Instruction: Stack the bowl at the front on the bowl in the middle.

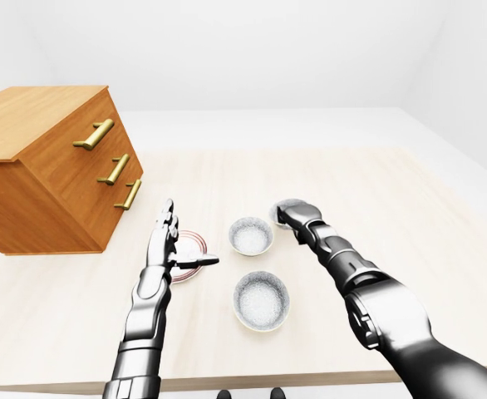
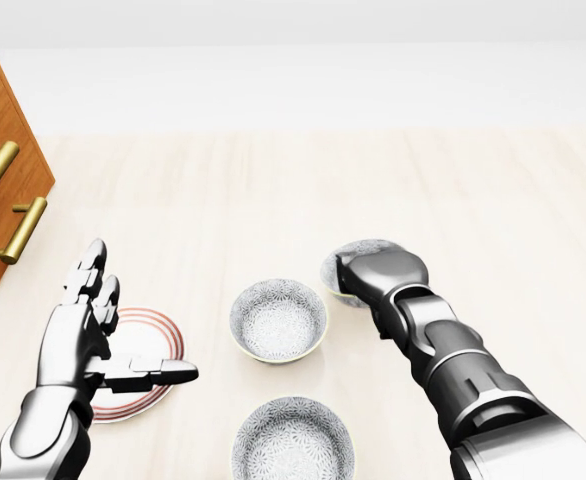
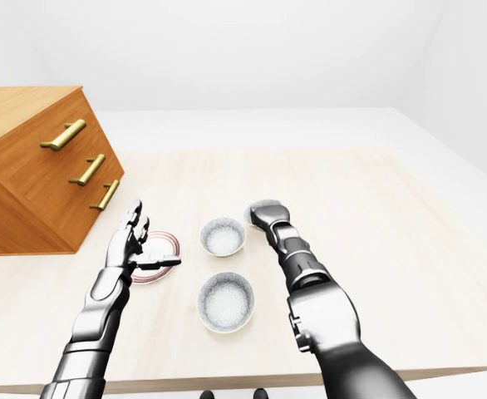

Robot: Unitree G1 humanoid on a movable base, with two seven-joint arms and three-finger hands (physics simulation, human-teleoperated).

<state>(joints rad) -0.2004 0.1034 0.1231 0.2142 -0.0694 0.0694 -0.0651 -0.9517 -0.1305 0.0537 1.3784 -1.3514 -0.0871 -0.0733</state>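
Three white patterned bowls lie in a slanted row on the pale wooden table (image 2: 493, 200). The lowest bowl (image 2: 293, 442) sits at the bottom of the head view and the middle bowl (image 2: 278, 320) just above it; both are empty and untouched. The third bowl (image 2: 333, 272) lies up and to the right, mostly covered by my right hand (image 2: 378, 268). That hand rests over its rim with the fingers curled out of sight beneath. My left hand (image 2: 141, 318) hovers open at the left, fingers pointing up and thumb pointing right.
A small red-ringed plate (image 2: 163, 345) lies under my left hand. A wooden drawer chest (image 1: 52, 166) with brass handles stands at the table's left. The table's near edge (image 1: 310, 382) runs along the bottom of the left-eye view.
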